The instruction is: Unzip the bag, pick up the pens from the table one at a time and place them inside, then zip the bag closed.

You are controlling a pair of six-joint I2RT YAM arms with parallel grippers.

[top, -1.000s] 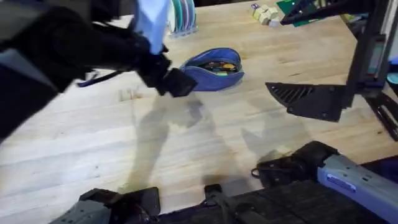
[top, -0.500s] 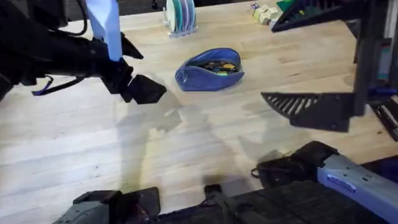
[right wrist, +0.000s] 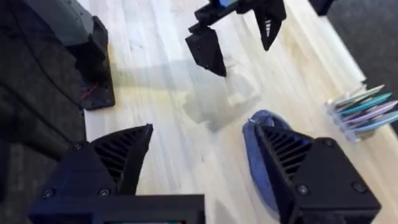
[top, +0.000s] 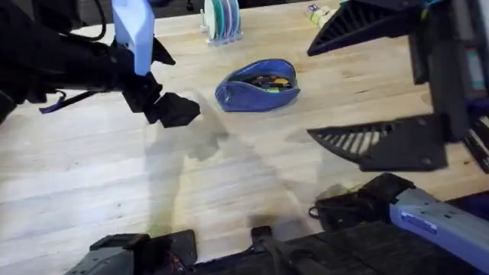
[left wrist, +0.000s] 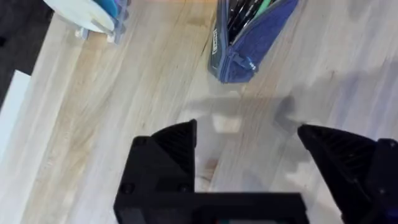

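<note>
The bag [top: 257, 85] lies unzipped on the table [top: 229, 191], pens [left wrist: 249, 12] inside it partly hidden by fabric. The left gripper [left wrist: 249, 155] hovers near it, spread and empty. The right gripper [right wrist: 205, 165] hangs spread too, its finger covering part of the bag.

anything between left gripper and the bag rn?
No. In the left wrist view, bare table with a faint shadow lies between the open left gripper and the bag. The overhead view agrees.
</note>
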